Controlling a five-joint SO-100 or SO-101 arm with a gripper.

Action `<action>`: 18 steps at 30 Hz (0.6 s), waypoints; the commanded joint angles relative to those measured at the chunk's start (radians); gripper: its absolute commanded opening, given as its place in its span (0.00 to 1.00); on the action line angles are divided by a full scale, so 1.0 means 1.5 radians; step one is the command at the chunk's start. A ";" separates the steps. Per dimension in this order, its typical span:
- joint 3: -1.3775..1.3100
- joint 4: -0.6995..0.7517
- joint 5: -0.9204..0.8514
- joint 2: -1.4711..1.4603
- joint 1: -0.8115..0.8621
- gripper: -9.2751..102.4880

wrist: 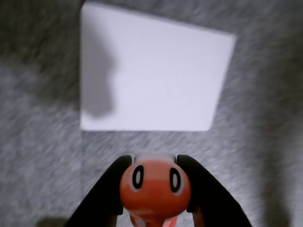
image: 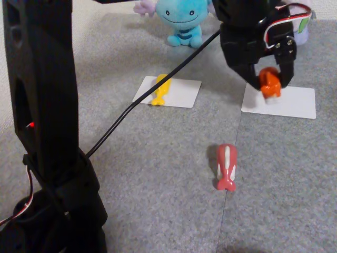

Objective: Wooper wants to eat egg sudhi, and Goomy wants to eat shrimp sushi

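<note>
In the fixed view my gripper [image: 269,83] is shut on the orange shrimp sushi [image: 270,84], held just above the left end of the right white card [image: 287,105]. The wrist view shows the shrimp sushi [wrist: 155,188] clamped between both black fingers [wrist: 201,189], with that white card [wrist: 156,80] on the carpet ahead. The yellow egg sudhi [image: 159,89] lies on the left white card [image: 181,94]. Blue Wooper [image: 184,18] sits behind that card. A pale strip at the top right, behind the arm, may be Goomy [image: 303,26]; it is mostly hidden.
A pink-red sushi piece with a white stripe [image: 227,166] lies on the grey carpet in front of the cards. The arm's black base [image: 47,132] fills the left foreground, and a black cable [image: 158,87] runs from it across the left card.
</note>
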 commanded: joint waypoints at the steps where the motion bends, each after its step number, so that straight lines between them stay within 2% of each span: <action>1: -0.028 -0.039 0.000 0.048 0.001 0.13; 18: -0.028 -0.147 -0.003 -0.042 -0.002 0.13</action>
